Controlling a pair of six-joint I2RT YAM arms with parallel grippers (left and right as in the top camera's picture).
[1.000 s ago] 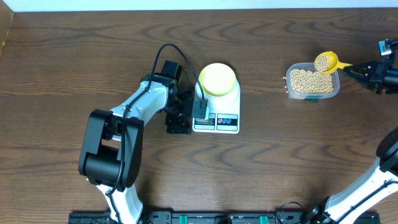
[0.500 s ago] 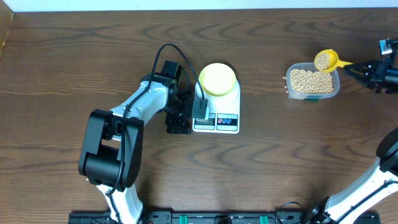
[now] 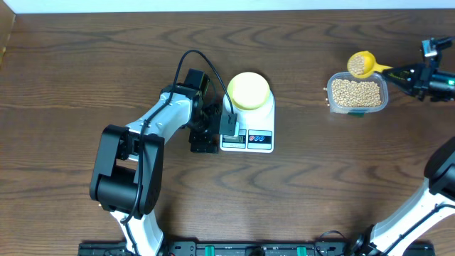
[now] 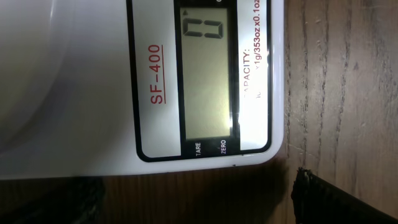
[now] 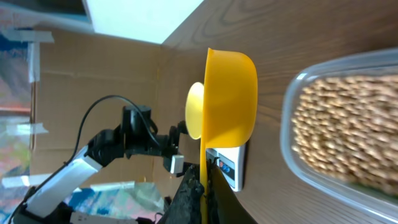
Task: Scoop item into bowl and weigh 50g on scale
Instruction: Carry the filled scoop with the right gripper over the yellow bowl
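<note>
On scale [image 3: 247,126]: bowl [image 3: 248,90] sits on the platform, at the end away from the display; no beans visible inside. Display reads a single 0 in the left wrist view.

Left gripper [image 3: 215,132]: against the scale's left side by the display end, jaws spread wide, gripping nothing. One finger [image 4: 326,199] shows just off the scale's corner.

Well right of scale: clear tub [image 3: 384,99] on the table, filled with beans [image 3: 357,92].

Right gripper [image 3: 407,72]: farther right of scale, beyond the tub, clamped tight on the handle of a yellow scoop [image 3: 361,64]. The scoop's cup is held above the tub's far edge, loaded with beans, and is not touching the tub.
</note>
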